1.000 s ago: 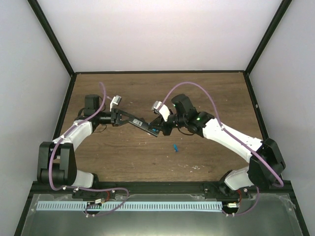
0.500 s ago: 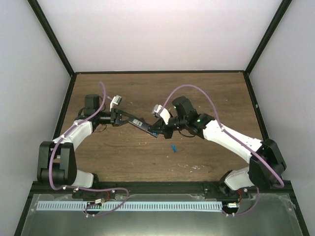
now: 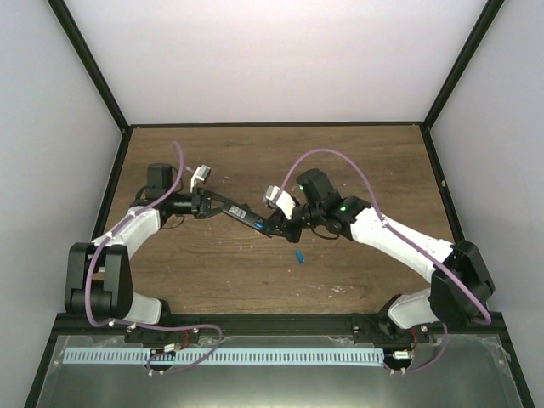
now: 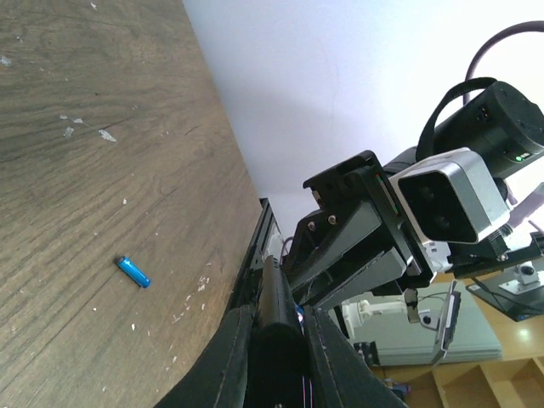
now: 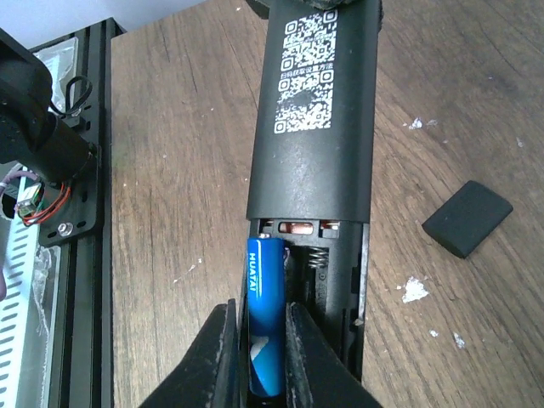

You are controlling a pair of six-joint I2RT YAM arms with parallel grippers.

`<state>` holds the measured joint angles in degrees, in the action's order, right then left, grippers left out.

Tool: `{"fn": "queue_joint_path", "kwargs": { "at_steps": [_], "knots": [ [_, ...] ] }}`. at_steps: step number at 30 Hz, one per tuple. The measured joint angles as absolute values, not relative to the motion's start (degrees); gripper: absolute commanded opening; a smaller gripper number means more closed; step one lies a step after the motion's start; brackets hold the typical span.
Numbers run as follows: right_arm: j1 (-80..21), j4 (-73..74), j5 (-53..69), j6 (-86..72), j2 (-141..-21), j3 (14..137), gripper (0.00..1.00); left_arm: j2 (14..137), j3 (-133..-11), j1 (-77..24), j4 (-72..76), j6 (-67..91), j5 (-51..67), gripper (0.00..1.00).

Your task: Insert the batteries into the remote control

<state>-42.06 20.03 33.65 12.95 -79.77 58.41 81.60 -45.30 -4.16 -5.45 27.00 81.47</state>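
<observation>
My left gripper is shut on the black remote control and holds it above the table, back side up. In the left wrist view the remote sits between the fingers. My right gripper is opening over a blue battery at the left slot of the remote's open battery compartment, its tip near the contact; the right slot with its spring is empty. The second blue battery lies on the table; it also shows in the left wrist view.
A small black cover piece lies on the wooden table right of the remote. Pale specks of debris dot the wood. Black frame rails border the table.
My right gripper has moved a little down toward the remote's end with the battery. The left arm has hardly moved.
</observation>
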Motion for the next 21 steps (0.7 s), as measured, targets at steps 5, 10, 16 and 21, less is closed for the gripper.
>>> {"fn": "queue_joint_path", "kwargs": {
  "at_steps": [5,10,16,21],
  "knots": [
    [-42.09,20.99,33.19,13.26,-79.75,58.46,0.14,81.65,-45.32,-4.14,-5.23,26.96,81.21,0.00],
    [-42.09,21.41,32.16,13.32,-79.13,58.48,0.23,81.65,-45.32,-4.14,-5.23,26.81,81.06,0.00],
    [-42.06,21.34,28.91,13.72,-75.22,58.83,0.43,81.65,-45.50,-4.14,-5.34,26.76,81.60,0.00],
    [-42.06,19.51,26.00,13.28,-70.43,59.53,0.69,81.65,-45.76,-4.14,-5.76,26.55,81.84,0.00]
  ]
}}
